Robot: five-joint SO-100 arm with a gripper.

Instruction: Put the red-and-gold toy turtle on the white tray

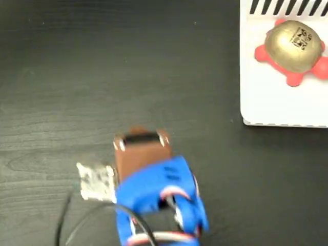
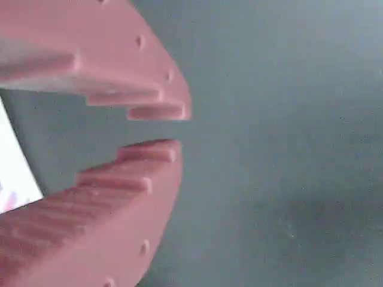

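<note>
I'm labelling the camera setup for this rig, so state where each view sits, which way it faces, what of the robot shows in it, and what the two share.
Fixed view: sits overhead, looking straight down on the dark table; shows the blue arm at bottom centre, plus the white tray with the red-and-gold toy turtle on it, top right.
Wrist view: rides on the arm, looking along the tool; its two pink fingers, slightly apart with nothing between them, fill the left side.
Shared: the dark table.
</note>
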